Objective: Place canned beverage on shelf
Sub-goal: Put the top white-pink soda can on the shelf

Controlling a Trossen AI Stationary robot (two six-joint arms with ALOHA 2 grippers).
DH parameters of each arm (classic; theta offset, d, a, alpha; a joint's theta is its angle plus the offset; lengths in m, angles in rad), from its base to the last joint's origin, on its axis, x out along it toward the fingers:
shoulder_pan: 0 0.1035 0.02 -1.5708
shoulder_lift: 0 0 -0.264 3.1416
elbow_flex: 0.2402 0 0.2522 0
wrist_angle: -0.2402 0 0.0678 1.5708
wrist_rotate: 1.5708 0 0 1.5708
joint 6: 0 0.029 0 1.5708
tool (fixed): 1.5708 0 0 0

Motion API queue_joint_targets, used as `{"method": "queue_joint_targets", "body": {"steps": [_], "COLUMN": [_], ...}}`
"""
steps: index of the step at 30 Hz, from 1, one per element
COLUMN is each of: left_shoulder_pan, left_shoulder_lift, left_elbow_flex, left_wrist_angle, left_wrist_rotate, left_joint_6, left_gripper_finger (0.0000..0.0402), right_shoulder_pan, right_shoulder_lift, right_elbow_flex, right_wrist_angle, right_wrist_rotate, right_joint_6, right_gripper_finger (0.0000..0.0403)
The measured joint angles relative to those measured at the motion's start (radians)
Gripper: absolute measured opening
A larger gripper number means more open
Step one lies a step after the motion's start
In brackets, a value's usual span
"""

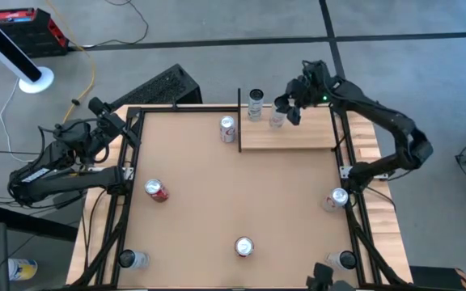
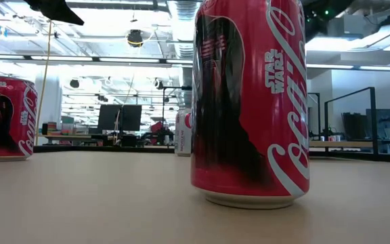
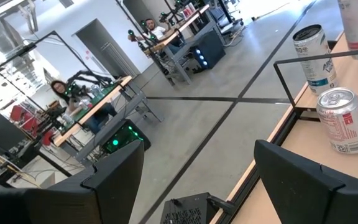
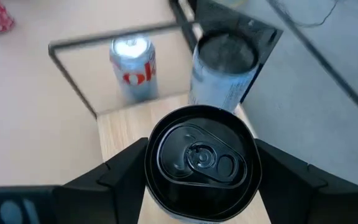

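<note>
The shelf [image 1: 298,136] is a pale wood platform with thin black uprights at the table's far right. My right gripper [image 1: 285,109] is over its far edge, shut on a can with a dark top [image 4: 201,158]. That can also shows in the high view [image 1: 277,120]. A second can [image 1: 255,105] stands on the shelf's far left corner. A silver and red can [image 1: 227,129] stands on the table just left of the shelf. My left gripper [image 1: 108,121] is open and empty at the table's far left corner. My right gripper pinches the dark-topped can between its two fingers [image 4: 114,177], one on each side of the upper wall just below the rim [image 4: 153,163]. The fingers come in at a slant, pointing partly down. The can is tilted over the shelf's plank [image 4: 120,134]; whether its base rests there I cannot tell.
Red cans stand at the table's left [image 1: 156,190] and near middle [image 1: 243,246], the latter large in the low view [image 2: 249,102]. A silver can [image 1: 336,198] is at the right edge, and two more stand at the near corners [image 1: 132,259] [image 1: 342,260]. People sit at benches beyond the table [image 3: 61,93].
</note>
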Motion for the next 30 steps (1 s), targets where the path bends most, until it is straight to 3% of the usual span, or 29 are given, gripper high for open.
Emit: {"method": "queue_joint_targets", "body": {"steps": [12,21,30], "left_shoulder_pan": [0.000,0.000,0.000], "left_shoulder_lift": [0.000,0.000,0.000], "left_elbow_flex": [0.000,0.000,0.000], "left_wrist_angle": [0.000,0.000,0.000], "left_wrist_rotate": [0.000,0.000,0.000], "left_joint_6": [-0.003,-0.004,-0.004], "left_gripper_finger": [0.0291,0.0291,0.0291], "right_shoulder_pan": [0.000,0.003,0.003], "right_shoulder_lift": [-0.001,-0.002,-0.009], "right_elbow_flex": [-0.053,-0.051,-0.012], "right_wrist_angle": [0.044,0.043,0.041], "right_wrist_rotate": [-0.013,-0.008,0.000], "right_joint_6": [-0.005,0.024,0.033], "right_gripper_finger": [0.0275,0.0348,0.0337]}}
